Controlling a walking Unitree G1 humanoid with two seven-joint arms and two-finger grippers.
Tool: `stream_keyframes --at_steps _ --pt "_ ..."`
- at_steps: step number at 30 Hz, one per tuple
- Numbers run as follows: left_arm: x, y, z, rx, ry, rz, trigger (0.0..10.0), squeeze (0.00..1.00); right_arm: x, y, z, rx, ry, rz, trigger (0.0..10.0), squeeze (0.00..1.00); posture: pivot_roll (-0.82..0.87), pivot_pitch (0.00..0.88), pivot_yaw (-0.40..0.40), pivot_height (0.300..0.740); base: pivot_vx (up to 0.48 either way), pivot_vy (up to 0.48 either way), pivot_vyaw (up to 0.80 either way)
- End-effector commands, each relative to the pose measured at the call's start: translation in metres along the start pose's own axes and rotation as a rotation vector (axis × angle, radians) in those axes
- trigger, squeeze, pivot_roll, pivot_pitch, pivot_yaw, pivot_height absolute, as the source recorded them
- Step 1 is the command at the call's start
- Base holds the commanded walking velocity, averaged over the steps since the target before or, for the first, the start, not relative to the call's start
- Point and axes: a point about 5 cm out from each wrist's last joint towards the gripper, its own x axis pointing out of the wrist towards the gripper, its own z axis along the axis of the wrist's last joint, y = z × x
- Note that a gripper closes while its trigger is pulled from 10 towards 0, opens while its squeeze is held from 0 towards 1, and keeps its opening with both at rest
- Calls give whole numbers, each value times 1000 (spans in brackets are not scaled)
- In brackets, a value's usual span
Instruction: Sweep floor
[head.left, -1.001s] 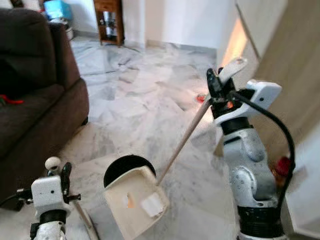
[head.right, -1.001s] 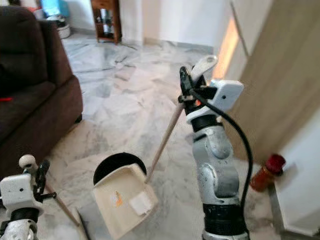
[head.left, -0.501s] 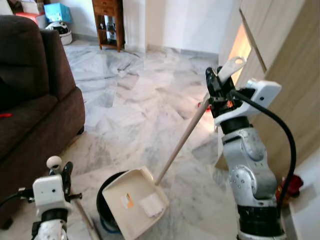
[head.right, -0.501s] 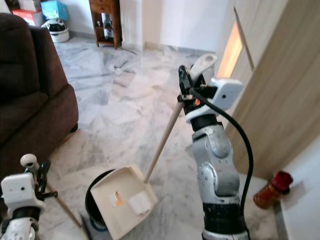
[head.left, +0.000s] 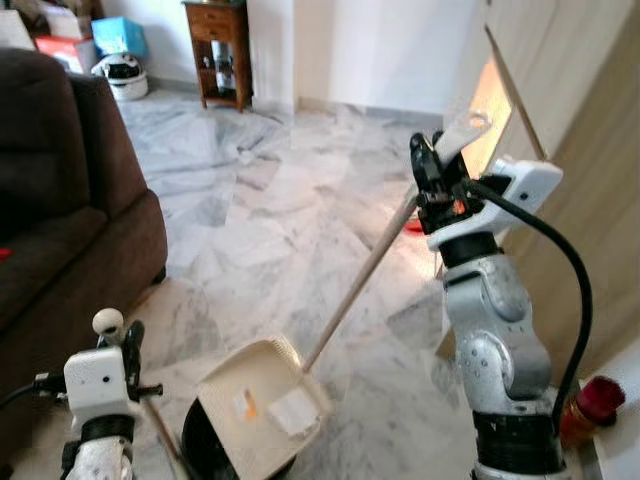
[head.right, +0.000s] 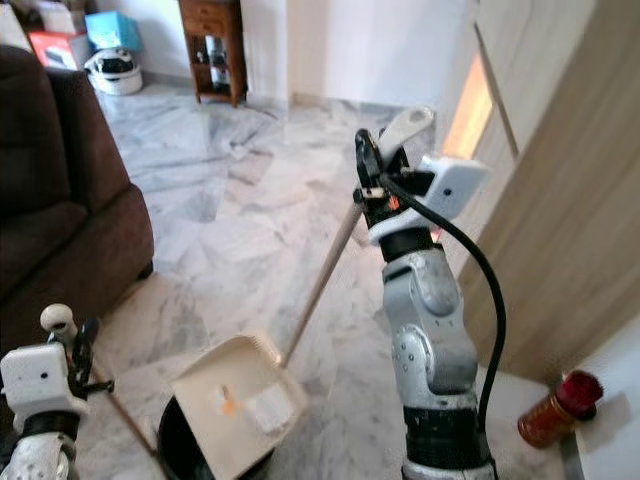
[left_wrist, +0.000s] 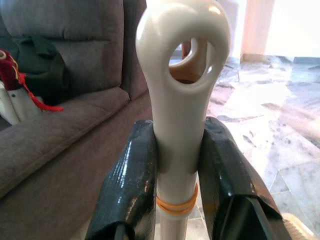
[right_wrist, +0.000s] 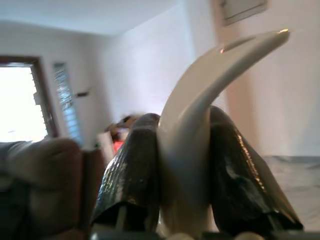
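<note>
Dustpan (head.left: 262, 405): hanging tilted over black bin (head.left: 215, 455), carrying scraps. Right tool (head.left: 432, 178) clamping long handle (head.left: 362, 280) near top; left tool (left_wrist: 175, 165) pinching broom handle (left_wrist: 179, 100). Likely light, stiff plastic; gripping high, risking swinging.

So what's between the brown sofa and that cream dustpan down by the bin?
Bare marble floor lies between the sofa and the dustpan, seen in the left eye view; nearer the camera, the left gripper stands there gripping the broom handle.

Cream dustpan (head.left: 262, 404) w/ long handle, tilted over black bin (head.left: 215, 458); broom handle (left_wrist: 181, 100) upright, cream top.
</note>
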Motion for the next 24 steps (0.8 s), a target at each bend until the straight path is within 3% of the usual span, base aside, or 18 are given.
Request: stream_keyframes --at_steps 1,6,12,15,24 --pt "2 -2 9 -6 -54 -6 10000 0 0 3 12 32 -58 15 10000 0 67 0 -15 740 0 0 0" --pt "2 -4 9 -4 -52 -12 10000 0 -2 5 13 28 -65 22 10000 0 68 0 -15 740 0 0 0" --pt "2 -6 9 -3 -54 -22 10000 0 -2 16 17 -39 -114 70 10000 0 67 0 -14 740 0 0 0" --pt "3 -6 9 1 -59 -28 10000 0 -5 28 21 -75 -147 132 10000 0 67 0 -14 740 0 0 0" --pt "5 -8 11 12 -69 -44 10000 0 -8 39 26 -16 -216 99 10000 0 67 0 -11 740 0 0 0"
